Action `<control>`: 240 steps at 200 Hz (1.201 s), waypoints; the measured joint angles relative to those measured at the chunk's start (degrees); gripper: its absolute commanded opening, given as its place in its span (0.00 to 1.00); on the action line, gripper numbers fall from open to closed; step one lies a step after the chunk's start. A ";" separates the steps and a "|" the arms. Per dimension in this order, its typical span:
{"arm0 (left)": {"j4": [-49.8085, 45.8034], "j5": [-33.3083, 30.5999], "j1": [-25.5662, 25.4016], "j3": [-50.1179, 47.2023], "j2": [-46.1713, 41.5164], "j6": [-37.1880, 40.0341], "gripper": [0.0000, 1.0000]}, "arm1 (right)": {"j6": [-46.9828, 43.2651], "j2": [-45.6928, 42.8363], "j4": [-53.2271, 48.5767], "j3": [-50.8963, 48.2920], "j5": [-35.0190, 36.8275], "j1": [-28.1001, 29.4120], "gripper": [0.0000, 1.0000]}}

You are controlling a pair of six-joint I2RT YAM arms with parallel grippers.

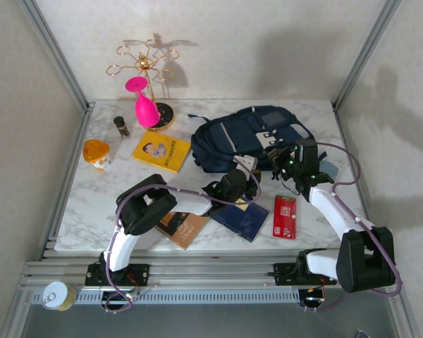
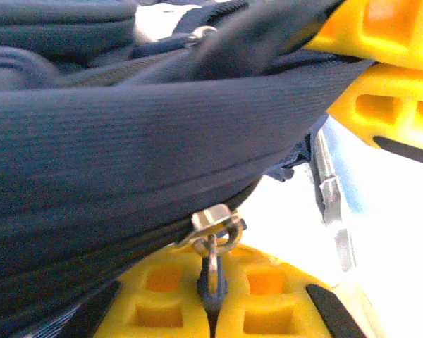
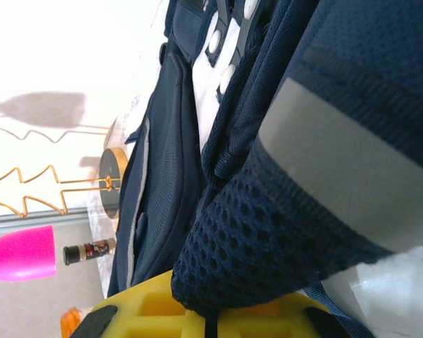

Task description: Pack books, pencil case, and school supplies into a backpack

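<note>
Marble counter in a plain white booth, with the backpack (image 1: 250, 137) lying flat toward the back edge, a bit right of centre. Both arms are working its near side.

Looks like the left pincer (image 1: 244, 166) is clenched on the bag's zipper pull. In the left wrist view the zipper pull's tab sits between the yellow fingers, with a thick fold of navy fabric running past beyond them. My guess is it's holding the pull so the zip can be worked.

Over at the bag's near right corner is the right pincer (image 1: 295, 163). Its wrist view has the end of a mesh strap (image 3: 268, 239) between the two yellow fingers (image 3: 148, 310), but I can't tell if it's clamped or released.

No opening visible from above, and nothing looks packed yet. The navy book (image 1: 243, 218) and brown book (image 1: 183, 227) sit by the front edge under the left arm, with the red packet (image 1: 285, 216) just beside them. The yellow book (image 1: 161, 151) is left of the bag, and the grey-blue pouch (image 1: 329, 170) is near the right edge.

The back left corner has an orange cup (image 1: 96, 153) (contents unclear), a small bottle (image 1: 121, 126) and a gold wire stand (image 1: 144, 67) with a pink glass (image 1: 144, 105).
</note>
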 measured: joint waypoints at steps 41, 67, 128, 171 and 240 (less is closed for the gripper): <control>-0.50 3.30 2.43 -6.99 -6.56 -2.12 0.00 | -3.87 2.32 -1.42 3.13 -2.56 -3.80 0.00; -3.45 5.44 4.33 -10.58 -11.21 -2.49 0.00 | -7.43 7.02 -3.37 7.76 -5.18 -7.13 0.00; -10.10 8.87 5.44 -9.40 -14.97 -3.50 0.00 | -13.49 17.33 -4.90 17.51 -5.44 -8.66 0.40; -11.74 10.23 5.38 -2.89 -10.32 -6.19 0.00 | -17.07 9.49 -7.80 11.74 -3.34 -9.92 0.76; -12.28 11.67 4.39 -1.46 -7.08 -8.31 0.00 | -8.61 0.37 -9.11 -1.51 -5.99 1.86 0.99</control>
